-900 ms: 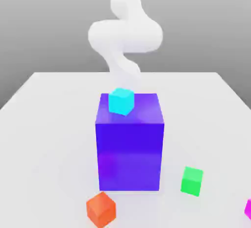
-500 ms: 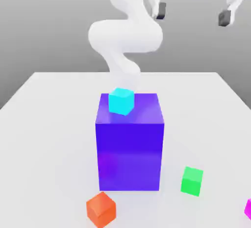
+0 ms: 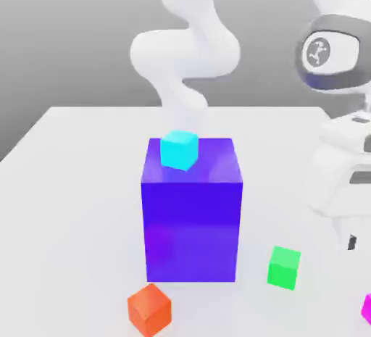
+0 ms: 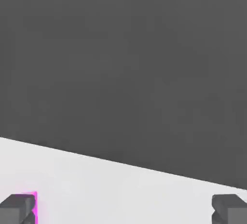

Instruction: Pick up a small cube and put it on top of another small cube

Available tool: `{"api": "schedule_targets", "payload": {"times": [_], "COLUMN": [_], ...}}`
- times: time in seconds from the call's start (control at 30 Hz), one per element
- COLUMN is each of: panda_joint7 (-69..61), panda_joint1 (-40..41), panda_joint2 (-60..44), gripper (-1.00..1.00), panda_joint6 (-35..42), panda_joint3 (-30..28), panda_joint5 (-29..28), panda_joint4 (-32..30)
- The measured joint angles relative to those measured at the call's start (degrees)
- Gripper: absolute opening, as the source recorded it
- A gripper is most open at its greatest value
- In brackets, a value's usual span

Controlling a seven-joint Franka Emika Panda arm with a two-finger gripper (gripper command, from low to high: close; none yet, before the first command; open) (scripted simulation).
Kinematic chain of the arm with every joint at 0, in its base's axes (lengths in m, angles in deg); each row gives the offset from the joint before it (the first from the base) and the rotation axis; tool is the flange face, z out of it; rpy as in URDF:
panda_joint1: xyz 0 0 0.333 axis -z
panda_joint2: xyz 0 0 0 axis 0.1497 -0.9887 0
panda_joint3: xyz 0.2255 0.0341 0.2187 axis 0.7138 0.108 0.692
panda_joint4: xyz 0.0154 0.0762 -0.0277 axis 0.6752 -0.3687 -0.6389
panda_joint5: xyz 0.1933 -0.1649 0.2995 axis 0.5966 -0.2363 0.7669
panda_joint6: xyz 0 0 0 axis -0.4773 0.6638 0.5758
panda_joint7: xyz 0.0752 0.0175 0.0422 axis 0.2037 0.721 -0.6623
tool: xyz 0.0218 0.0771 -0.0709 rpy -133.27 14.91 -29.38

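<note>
Currently the two-finger gripper (image 4: 123,208) hangs open, empty, near the white table's (image 3: 65,183) front right corner. Small magenta cube (image 4: 30,204) sits beside 1 fingertip (image 4: 14,209). Risk: off-centre descent, so a finger lands on the cube and knocks it away.

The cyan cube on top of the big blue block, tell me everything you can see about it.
The cyan cube is a small, plain, bright turquoise cube with a smooth matte look and no markings. It sits upright on the flat top of the large blue block, about midway between the front and back of that top and a little to the exterior view's left of its middle, turned slightly askew to the block's edges. Only the block touches it. The white arm rises behind it.
</note>
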Motion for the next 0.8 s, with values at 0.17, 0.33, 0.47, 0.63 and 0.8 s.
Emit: {"api": "schedule_targets", "payload": {"times": [0.17, 0.33, 0.47, 0.63, 0.8], "panda_joint7": [2.1, 5.3, 5.7, 5.1, 0.6], "panda_joint1": [-3.4, -7.4, -8.0, -7.2, -4.4], "panda_joint2": [-9.1, -19.1, -20.3, -18.6, -10.3], "gripper": [0.0, 0.0, -1.0, -1.0, -1.0], "panda_joint6": [-2.8, -8.9, -9.7, -8.5, -4.1], "panda_joint3": [1.4, -1.7, -2.4, -1.4, 1.4], "panda_joint5": [0.4, -2.9, -3.4, -2.5, 0.3], "panda_joint4": [1.0, 3.2, 3.5, 3.1, -1.7]}}
